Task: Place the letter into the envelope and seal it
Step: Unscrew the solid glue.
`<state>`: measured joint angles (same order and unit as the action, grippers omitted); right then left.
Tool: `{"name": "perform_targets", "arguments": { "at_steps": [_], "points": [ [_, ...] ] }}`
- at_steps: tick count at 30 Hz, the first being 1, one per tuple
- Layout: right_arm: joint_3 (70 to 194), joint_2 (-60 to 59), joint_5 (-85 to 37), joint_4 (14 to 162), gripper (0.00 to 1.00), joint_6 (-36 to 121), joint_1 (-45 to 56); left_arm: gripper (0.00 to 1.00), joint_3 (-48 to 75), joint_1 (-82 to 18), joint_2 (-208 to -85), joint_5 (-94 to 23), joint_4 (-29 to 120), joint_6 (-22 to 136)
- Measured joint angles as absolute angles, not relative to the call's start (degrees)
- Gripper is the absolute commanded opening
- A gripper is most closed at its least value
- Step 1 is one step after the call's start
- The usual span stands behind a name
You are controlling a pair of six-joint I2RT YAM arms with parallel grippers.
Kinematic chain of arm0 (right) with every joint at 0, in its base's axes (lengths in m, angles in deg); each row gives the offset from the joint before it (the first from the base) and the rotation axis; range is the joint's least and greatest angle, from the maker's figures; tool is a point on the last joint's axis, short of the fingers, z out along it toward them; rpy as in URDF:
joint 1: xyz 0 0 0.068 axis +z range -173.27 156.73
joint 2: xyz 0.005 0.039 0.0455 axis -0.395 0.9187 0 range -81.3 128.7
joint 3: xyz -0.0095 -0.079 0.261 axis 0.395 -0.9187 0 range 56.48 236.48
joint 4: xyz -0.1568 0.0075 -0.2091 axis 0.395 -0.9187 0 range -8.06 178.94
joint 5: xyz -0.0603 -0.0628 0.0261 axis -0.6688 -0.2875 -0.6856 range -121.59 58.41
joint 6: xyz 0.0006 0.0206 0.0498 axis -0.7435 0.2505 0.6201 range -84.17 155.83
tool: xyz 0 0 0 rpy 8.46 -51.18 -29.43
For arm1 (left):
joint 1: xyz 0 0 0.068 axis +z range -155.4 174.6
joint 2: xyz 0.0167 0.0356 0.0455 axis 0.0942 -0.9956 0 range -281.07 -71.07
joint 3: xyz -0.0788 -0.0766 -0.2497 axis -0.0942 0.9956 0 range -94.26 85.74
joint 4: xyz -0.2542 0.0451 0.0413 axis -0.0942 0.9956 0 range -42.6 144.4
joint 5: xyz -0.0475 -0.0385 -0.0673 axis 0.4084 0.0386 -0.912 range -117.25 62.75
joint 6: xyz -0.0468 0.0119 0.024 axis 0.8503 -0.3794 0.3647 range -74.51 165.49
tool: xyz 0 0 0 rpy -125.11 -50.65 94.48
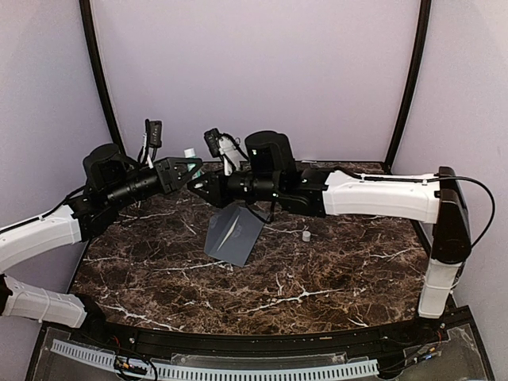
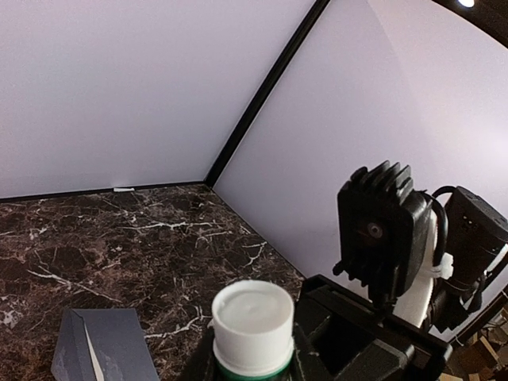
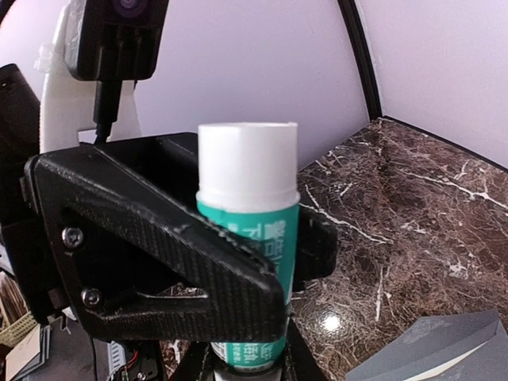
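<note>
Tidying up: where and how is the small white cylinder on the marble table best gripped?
Probably from straight above, jaws across the round side wall of the small white cylinder: it seems to stand upright on the marble table, nothing close beside it.

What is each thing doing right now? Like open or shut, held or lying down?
glue stick: upright, held above the table.
left gripper: shut on the glue stick.
right gripper: shut on the glue stick's bottom end, it seems.
envelope: lying on the table, flap open, not sealed.
letter: tucked inside the envelope, only a cream edge showing.
small white piece: alone on the table, too small to tell more.
</note>
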<state>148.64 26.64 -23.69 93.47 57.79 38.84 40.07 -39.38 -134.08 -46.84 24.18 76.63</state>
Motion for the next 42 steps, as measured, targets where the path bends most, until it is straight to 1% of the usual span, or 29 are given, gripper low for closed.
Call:
{"name": "perform_targets", "arguments": {
  "at_steps": [6, 10, 14, 17, 20, 21, 22, 24, 26, 28, 33, 38, 42],
  "points": [
    [140.09, 22.38, -11.03, 103.4, 0.09, 59.53, 36.57, 0.0, 40.07, -38.88, -134.32, -56.57, 20.9, 76.69],
    [138.04, 20.91, -2.31, 108.27, 0.09, 60.41, 35.67, 0.0, 39.77, -38.33, -134.56, -66.03, 16.07, 77.35],
    [136.72, 20.3, 4.09, 112.77, 0.09, 61.96, 35.43, 0.0, 39.11, -38.18, -134.78, -72.57, 12.99, 77.94],
    [135.96, 20.21, 6.48, 115.5, 0.13, 62.77, 35.43, 0.0, 38.63, -38.2, -134.88, -75.41, 12.14, 78.11],
    [135.43, 19.93, 6.76, 115.81, 0.38, 62.7, 35.43, 0.0, 38.5, -38.2, -135.23, -76.63, 11.87, 78.16],
    [135.08, 19.6, 6.43, 115.55, 0.49, 62.35, 35.45, 0.0, 38.5, -38.22, -135.37, -76.78, 11.87, 78.14],
    [134.58, 19.12, 6.02, 115.22, 0.57, 62.48, 35.45, 0.0, 38.5, -38.22, -135.45, -77.22, 11.92, 78.09],
    [133.6, 17.63, 4.29, 114.52, 0.68, 62.31, 35.17, 0.0, 38.5, -38.05, -135.45, -77.2, 11.87, 78.09],
    [133.12, 15.78, 1.43, 113.41, 0.73, 61.11, 34.93, 0.0, 38.52, -38.03, -135.39, -75.84, 11.87, 78.0],
    [133.03, 14.18, -1.87, 112.36, 0.75, 60.43, 34.75, 0.0, 38.59, -38.03, -135.21, -73.64, 11.9, 77.74],
    [132.96, 12.32, -8.08, 109.95, 0.76, 58.31, 34.71, 0.0, 38.72, -38.03, -134.03, -65.99, 12.07, 77.33],
    [134.21, 13.42, -13.39, 104.33, 0.69, 56.61, 35.3, 0.0, 38.72, -38.03, -133.42, -57.33, 14.34, 76.8],
    [136.99, 15.8, -16.69, 101.23, 0.66, 55.38, 36.76, 0.0, 38.72, -38.0, -133.42, -53.29, 15.7, 76.71]
  ]
}}
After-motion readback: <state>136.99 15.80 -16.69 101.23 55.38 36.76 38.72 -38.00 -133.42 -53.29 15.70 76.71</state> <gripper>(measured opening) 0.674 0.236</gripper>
